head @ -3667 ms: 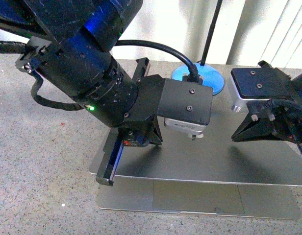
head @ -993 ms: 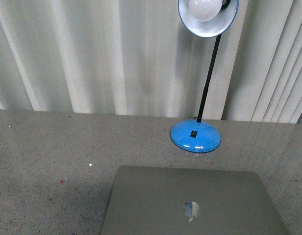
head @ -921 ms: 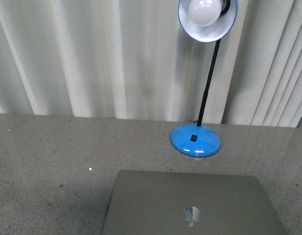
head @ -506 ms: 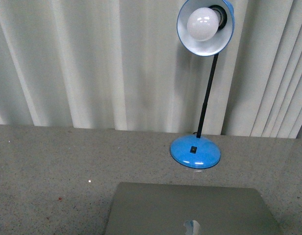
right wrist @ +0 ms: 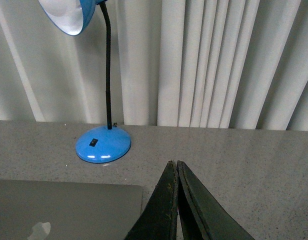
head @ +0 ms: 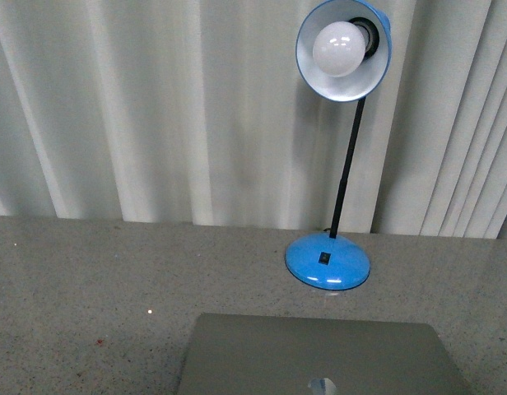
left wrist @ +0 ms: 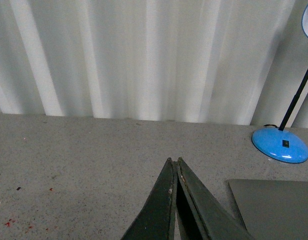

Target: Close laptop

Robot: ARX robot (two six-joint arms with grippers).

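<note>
Claws first: the left gripper [left wrist: 175, 162], seen from its own wrist camera, has its two dark fingers pressed together to a point, with nothing between them. It hangs above the speckled grey table [left wrist: 94, 150], raised clear of the surface and aimed toward the white curtain [left wrist: 144, 55]. The right gripper [right wrist: 174, 164] looks the same from its wrist camera: fingers pinched together, empty, held above the table and facing the curtain. Neither arm appears in the front view.

The laptop [head: 319, 354] lies flat on the table with its lid down, the silver lid facing up and the top of its logo [head: 323, 385] showing at the lower edge of the front view. From the left wrist camera, a corner of the laptop [left wrist: 274, 205] lies apart from the left fingers, on the side nearer the lamp. From the right wrist camera, the laptop [right wrist: 69, 207] lies just beside the right fingers, not touching them.

A blue desk lamp [head: 327, 265] stands just behind the laptop, its shade [head: 344, 49] tilted toward the camera with a white bulb inside.
</note>
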